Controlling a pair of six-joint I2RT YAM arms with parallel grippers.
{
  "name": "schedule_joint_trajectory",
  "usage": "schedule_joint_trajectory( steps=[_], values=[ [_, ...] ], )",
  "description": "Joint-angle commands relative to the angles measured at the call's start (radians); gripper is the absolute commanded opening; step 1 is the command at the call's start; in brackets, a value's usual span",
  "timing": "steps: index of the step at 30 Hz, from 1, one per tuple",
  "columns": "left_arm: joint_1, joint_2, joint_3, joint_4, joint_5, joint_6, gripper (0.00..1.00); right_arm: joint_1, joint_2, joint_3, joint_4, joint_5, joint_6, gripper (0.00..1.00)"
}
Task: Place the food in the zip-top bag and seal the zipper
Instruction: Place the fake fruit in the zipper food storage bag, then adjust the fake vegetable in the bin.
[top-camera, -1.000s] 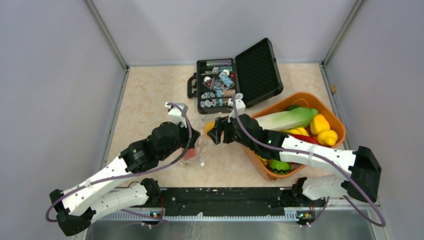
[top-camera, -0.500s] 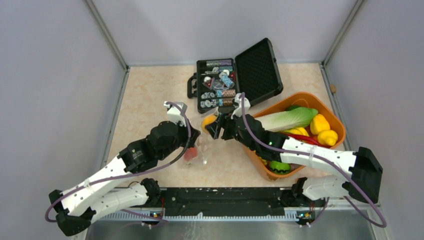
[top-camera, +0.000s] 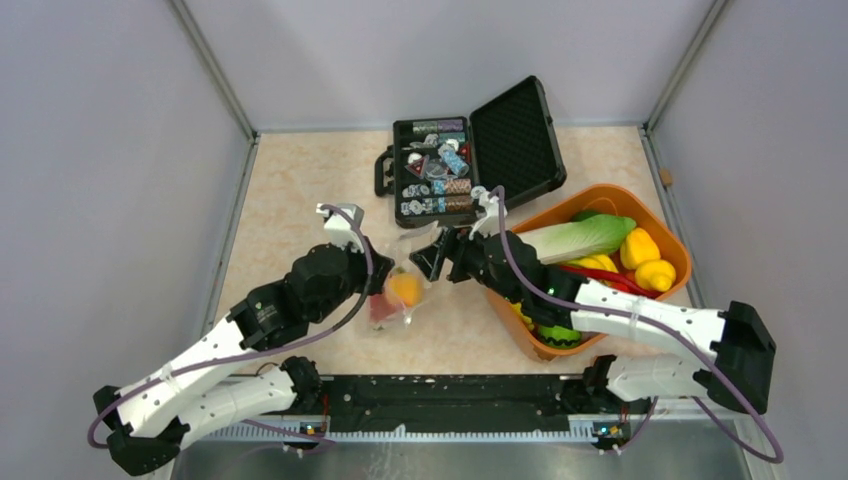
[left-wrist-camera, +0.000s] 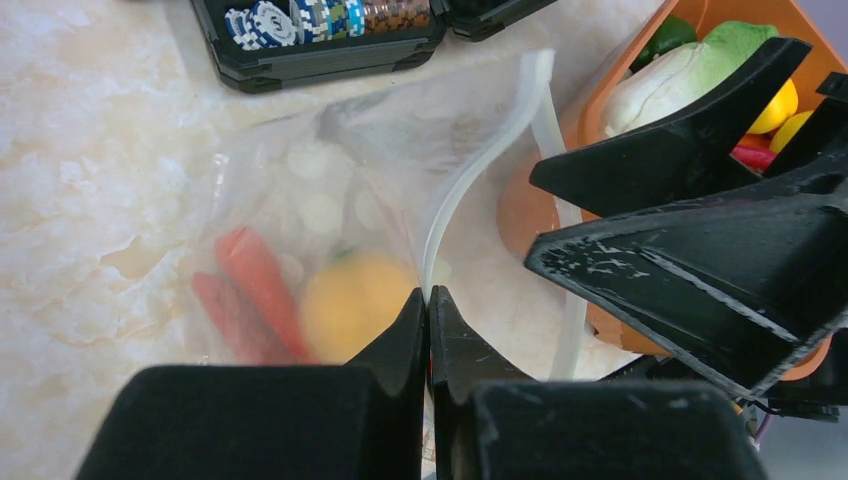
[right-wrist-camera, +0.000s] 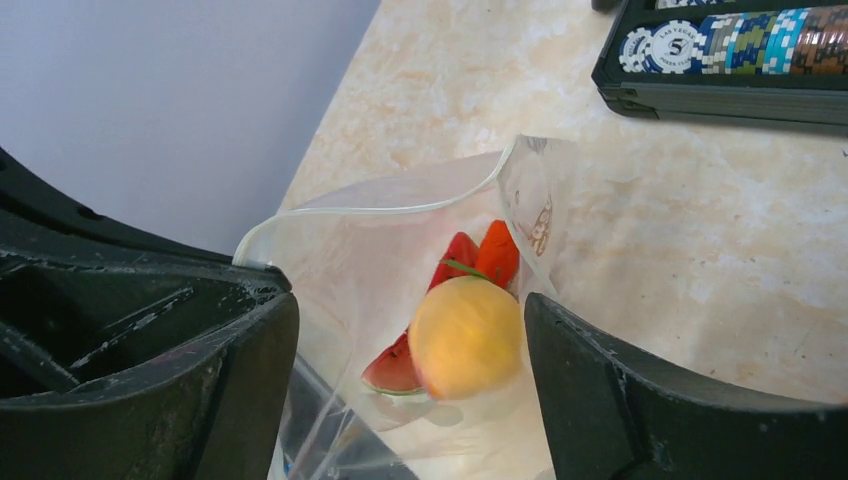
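The clear zip-top bag (top-camera: 398, 290) lies between the arms with its mouth held open. My left gripper (left-wrist-camera: 428, 300) is shut on the bag's whitish zipper strip (left-wrist-camera: 480, 150) at the near edge. Inside the bag lie a yellow-orange peach (right-wrist-camera: 465, 337), a watermelon slice (right-wrist-camera: 392, 370) and a red-orange piece (right-wrist-camera: 497, 252). The peach shows in the top view (top-camera: 404, 289). My right gripper (right-wrist-camera: 410, 400) is open just above the bag's mouth, its fingers (right-wrist-camera: 640, 390) either side of the peach, apart from it. In the top view the right gripper (top-camera: 437, 259) sits right of the bag.
An orange tub (top-camera: 668, 240) at right holds a lettuce (top-camera: 575, 238), yellow peppers (top-camera: 640, 248) and other toy food. An open black case (top-camera: 440, 170) of poker chips stands behind the bag. Walls enclose the table on three sides.
The right gripper carried the peach toward the bag and let it go; the peach now lies inside the bag. The gripper's jaws are open. The left gripper still holds the bag's edge.
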Motion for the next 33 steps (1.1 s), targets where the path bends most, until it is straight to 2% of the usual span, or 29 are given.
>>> schedule_joint_trajectory(
  steps=[1,10,14,17,19,23,25,33],
  values=[
    [0.003,-0.022,0.028,0.02,-0.031,-0.012,0.0,-0.012,-0.059,-0.002,0.045,-0.03,0.001,0.81],
    [0.003,-0.02,0.025,0.016,-0.045,-0.018,0.0,-0.013,-0.136,0.022,0.054,-0.185,-0.094,0.83],
    [0.003,-0.02,0.025,0.01,-0.075,-0.029,0.0,-0.012,-0.224,-0.007,0.047,-0.174,-0.123,0.82],
    [0.003,-0.04,0.01,0.009,-0.13,-0.041,0.0,-0.013,-0.315,-0.05,0.018,-0.085,-0.134,0.82],
    [0.003,-0.048,-0.004,0.021,-0.14,-0.034,0.0,-0.012,-0.373,-0.061,-0.062,0.023,-0.123,0.81],
    [0.003,-0.033,-0.01,0.014,-0.113,-0.042,0.0,-0.018,-0.439,-0.019,-0.391,0.345,-0.02,0.81],
    [0.003,-0.027,-0.02,0.031,-0.1,-0.046,0.0,-0.026,-0.462,0.0,-0.51,0.45,0.034,0.81],
    [0.003,-0.008,-0.011,0.043,-0.088,-0.034,0.0,-0.051,-0.546,0.013,-0.77,0.552,0.095,0.75]
  ],
)
